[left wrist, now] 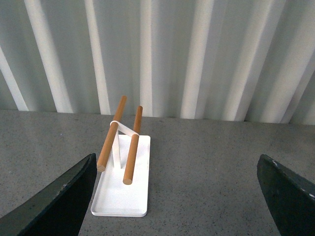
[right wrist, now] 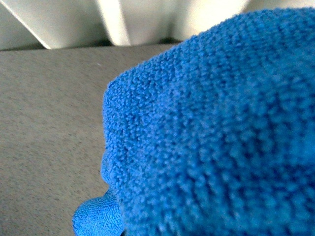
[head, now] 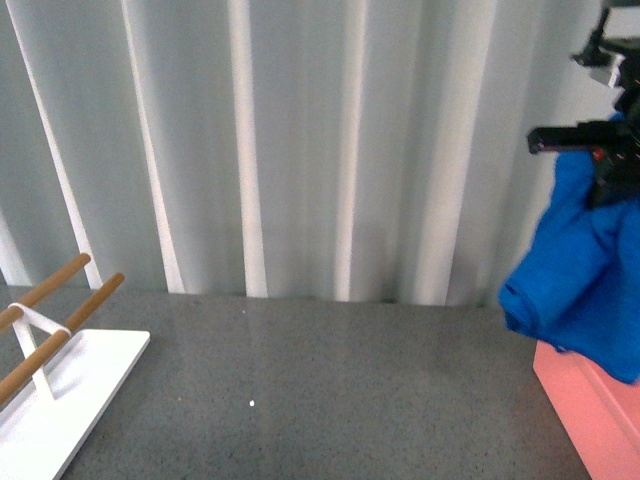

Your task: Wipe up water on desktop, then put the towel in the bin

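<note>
The towel [head: 585,270] hangs bunched at the far right, well above the desktop [head: 320,380]. On the left, a white rack [head: 75,380] with 2 wooden rods stands on that speckled grey surface, and the left gripper [left wrist: 176,162] is spread wide, holding nothing. On the right, the right gripper [head: 605,165] clamps the towel over the salmon-pink bin [head: 585,410].
</note>
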You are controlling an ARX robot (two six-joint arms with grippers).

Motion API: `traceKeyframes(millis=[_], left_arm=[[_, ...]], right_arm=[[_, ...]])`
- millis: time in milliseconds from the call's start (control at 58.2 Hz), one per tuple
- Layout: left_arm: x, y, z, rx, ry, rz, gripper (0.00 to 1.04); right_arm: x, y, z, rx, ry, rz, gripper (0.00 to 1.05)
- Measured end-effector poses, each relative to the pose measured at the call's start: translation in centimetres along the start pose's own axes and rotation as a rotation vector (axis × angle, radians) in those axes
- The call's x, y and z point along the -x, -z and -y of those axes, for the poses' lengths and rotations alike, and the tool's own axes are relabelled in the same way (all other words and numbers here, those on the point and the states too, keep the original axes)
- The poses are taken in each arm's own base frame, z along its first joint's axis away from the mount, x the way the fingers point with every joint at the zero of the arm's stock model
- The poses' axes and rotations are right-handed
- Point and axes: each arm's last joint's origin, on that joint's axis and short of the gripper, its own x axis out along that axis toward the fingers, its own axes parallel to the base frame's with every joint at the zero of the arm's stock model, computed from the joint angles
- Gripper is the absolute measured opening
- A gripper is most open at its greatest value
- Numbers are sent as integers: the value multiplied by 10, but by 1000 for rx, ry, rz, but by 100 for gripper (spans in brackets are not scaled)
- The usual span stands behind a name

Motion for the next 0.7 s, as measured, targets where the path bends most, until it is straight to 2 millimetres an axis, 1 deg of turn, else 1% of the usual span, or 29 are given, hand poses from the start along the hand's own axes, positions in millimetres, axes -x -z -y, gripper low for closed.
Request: traceKeyframes(millis=[103, 155, 206, 241, 292, 447, 585, 653, 705], left_arm=[[0, 0, 0, 0, 0, 0, 98], [0, 0, 0, 0, 0, 0, 98], [0, 0, 0, 0, 0, 0, 98], [0, 0, 0, 0, 0, 0, 98], [0, 0, 0, 0, 0, 0, 98], [0, 0, 0, 0, 0, 0, 98], [0, 0, 0, 0, 0, 0, 98], [0, 0, 0, 0, 0, 0, 98], [0, 0, 0, 0, 0, 0, 98]], right_arm=[[7, 0, 18, -28, 30, -26, 5], [15, -1, 32, -47, 48, -10, 5], [17, 4, 46, -52, 78, -4, 5], [15, 11, 55, -54, 95, -16, 5], [10, 17, 63, -54, 113, -36, 5], [-2, 35, 82, -45, 170, -98, 5], [-5, 50, 98, -23, 263, -124, 5], [-9, 56, 106, -38, 246, -135, 5], [-11, 59, 107, -38, 231, -137, 5]])
